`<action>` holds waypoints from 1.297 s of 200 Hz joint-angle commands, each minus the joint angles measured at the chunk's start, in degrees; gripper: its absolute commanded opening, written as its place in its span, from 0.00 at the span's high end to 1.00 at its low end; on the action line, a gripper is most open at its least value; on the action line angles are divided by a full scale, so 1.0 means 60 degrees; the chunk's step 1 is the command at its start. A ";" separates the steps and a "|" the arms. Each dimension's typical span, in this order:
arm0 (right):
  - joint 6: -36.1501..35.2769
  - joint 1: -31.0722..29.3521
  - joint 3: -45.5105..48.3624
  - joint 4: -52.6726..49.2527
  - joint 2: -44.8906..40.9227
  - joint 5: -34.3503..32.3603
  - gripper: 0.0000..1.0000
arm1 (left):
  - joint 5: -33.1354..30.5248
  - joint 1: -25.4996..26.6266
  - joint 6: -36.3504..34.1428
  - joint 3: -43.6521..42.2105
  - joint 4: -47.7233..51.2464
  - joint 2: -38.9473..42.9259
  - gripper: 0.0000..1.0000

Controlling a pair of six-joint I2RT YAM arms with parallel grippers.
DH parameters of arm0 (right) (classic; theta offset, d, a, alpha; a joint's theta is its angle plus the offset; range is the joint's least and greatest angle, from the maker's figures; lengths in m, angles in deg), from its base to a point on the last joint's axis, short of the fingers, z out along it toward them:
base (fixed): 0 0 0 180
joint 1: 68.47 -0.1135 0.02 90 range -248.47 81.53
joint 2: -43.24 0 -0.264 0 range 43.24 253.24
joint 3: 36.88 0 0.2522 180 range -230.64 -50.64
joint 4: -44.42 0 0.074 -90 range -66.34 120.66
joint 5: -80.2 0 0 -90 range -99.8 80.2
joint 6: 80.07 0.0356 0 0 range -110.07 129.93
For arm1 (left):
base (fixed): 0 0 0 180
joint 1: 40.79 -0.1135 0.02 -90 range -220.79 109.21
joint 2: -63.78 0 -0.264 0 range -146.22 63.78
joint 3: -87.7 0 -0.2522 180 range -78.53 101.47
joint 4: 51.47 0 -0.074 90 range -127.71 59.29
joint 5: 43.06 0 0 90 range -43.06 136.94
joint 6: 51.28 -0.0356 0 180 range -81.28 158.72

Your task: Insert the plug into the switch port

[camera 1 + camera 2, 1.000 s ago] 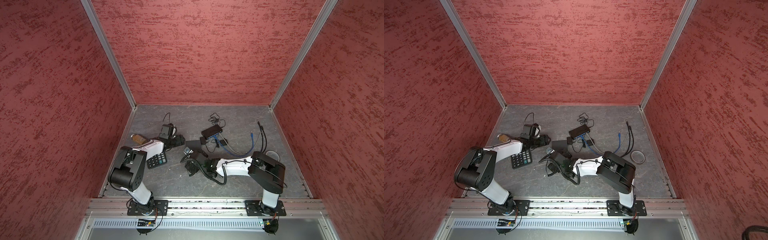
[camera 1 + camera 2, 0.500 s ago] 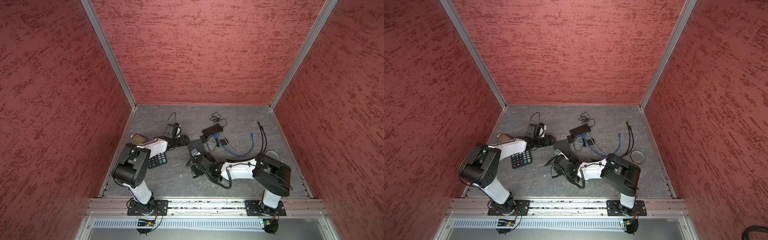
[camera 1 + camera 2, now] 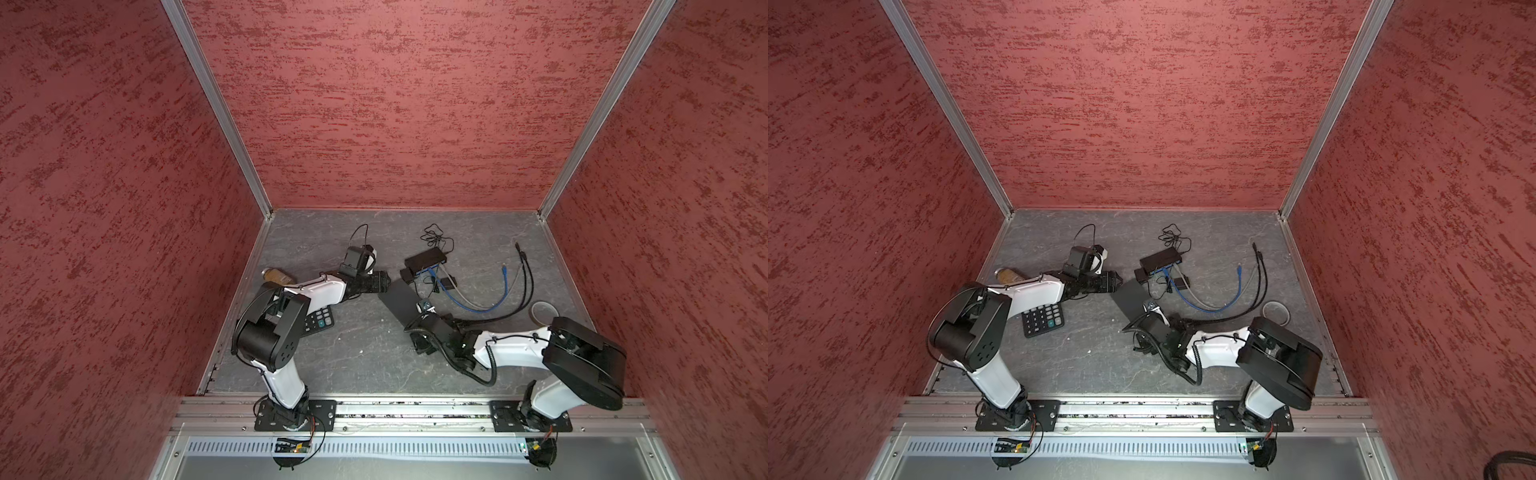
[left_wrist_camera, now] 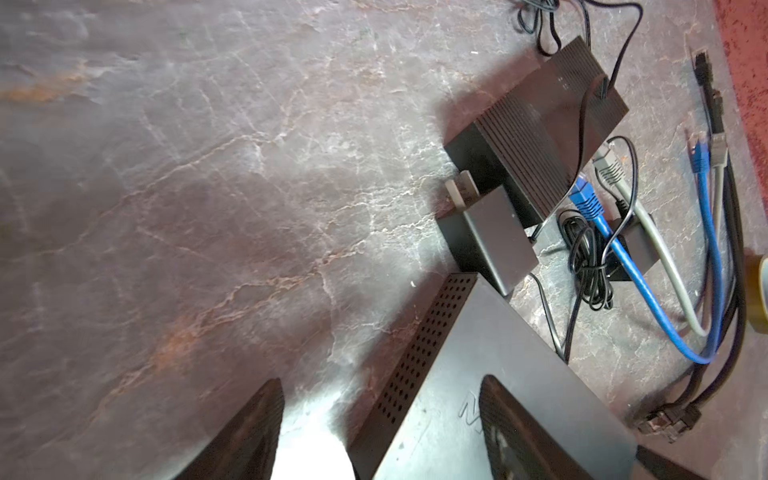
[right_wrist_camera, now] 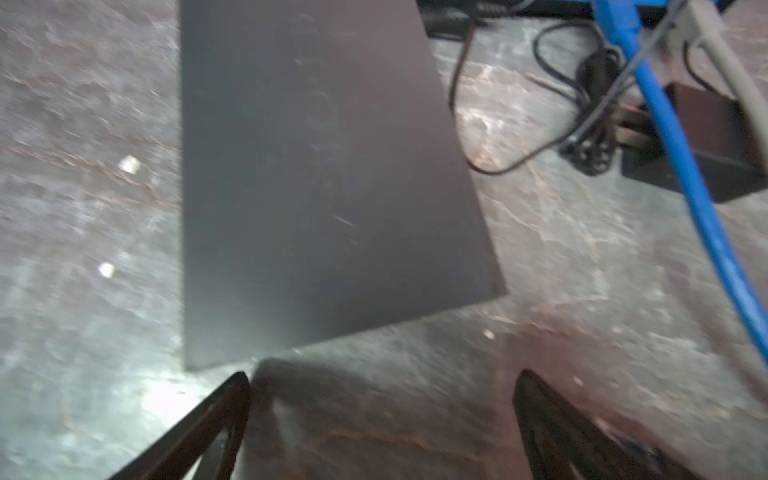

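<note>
A flat black switch (image 3: 398, 300) (image 3: 1130, 296) lies mid-floor; its perforated side shows in the left wrist view (image 4: 419, 345), its ports are hidden. A smaller ribbed switch (image 3: 427, 259) (image 4: 536, 129) behind it has a blue and a grey cable plugged in. Loose blue plug (image 3: 504, 266) (image 4: 701, 160), grey plug (image 4: 720, 145) and black plugs (image 3: 518, 246) lie to the right. My left gripper (image 3: 384, 282) (image 4: 380, 382) is open, one finger (image 4: 511, 432) over the flat switch's corner. My right gripper (image 3: 417, 336) (image 5: 384, 382) is open and empty at the switch's (image 5: 316, 174) near end.
A calculator (image 3: 318, 322) lies under the left arm, a brown object (image 3: 278, 275) by the left wall. A tape roll (image 3: 544, 311) sits at the right. A power adapter (image 4: 494, 241) and coiled black cord (image 4: 586, 257) lie beside the small switch.
The left gripper has reached rightward to the flat switch's far corner. The right gripper has drawn back to the right, off the switch, leaving more of it uncovered.
</note>
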 commanded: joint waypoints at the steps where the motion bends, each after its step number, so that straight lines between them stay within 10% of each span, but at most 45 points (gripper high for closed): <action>1: 0.0451 0.0043 0.0240 -0.0389 0.0009 0.0080 0.01 | -0.0136 0.0148 -0.0246 0.0227 -0.0100 -0.0177 0.25; 100: 0.1318 0.0461 0.1419 0.1716 -0.1443 0.1985 0.02 | 0.0194 0.0764 -0.0218 0.0446 -0.0636 -0.0757 0.25; 259: 0.0615 0.1829 -0.0399 0.3033 0.0471 0.4526 0.04 | -0.0504 0.1171 0.0519 -0.0891 -0.0580 -0.0575 0.25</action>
